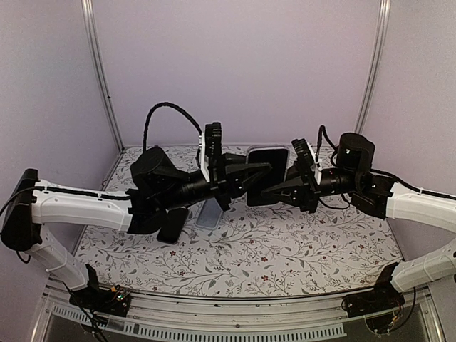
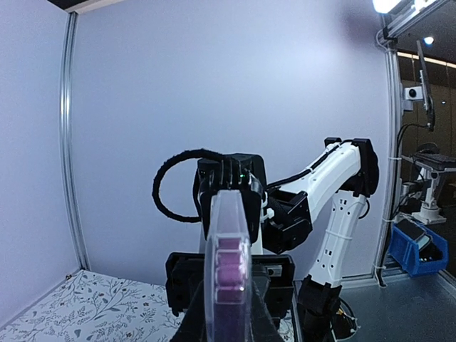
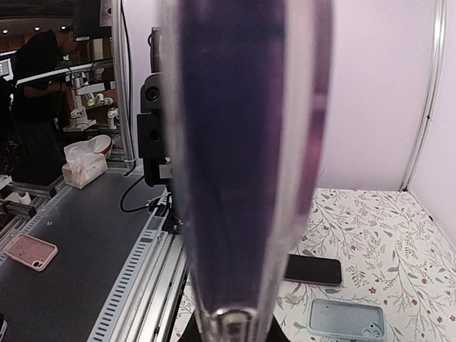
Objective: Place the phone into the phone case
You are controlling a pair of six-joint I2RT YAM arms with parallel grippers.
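A purple phone (image 1: 274, 160) stands upright in the air over the middle of the table, its dark screen towards the top camera. A clear phone case (image 2: 228, 206) wraps it. Edge-on in the left wrist view, the purple phone (image 2: 229, 267) shows through the shell. The right wrist view has the phone (image 3: 228, 142) filling the centre, with the clear case (image 3: 308, 142) rim beside it. My left gripper (image 1: 262, 169) (image 2: 228, 317) is shut on the cased phone from the left. My right gripper (image 1: 267, 191) (image 3: 235, 331) is shut on it from the right. I cannot tell whether every edge is seated.
A black phone (image 1: 173, 224) (image 3: 312, 270) and a pale blue-grey case (image 1: 210, 212) (image 3: 347, 319) lie on the floral mat (image 1: 285, 249) under the left arm. Aluminium posts (image 1: 100, 71) and pale walls close the back and sides. A pink phone (image 3: 30, 251) lies outside on the bench.
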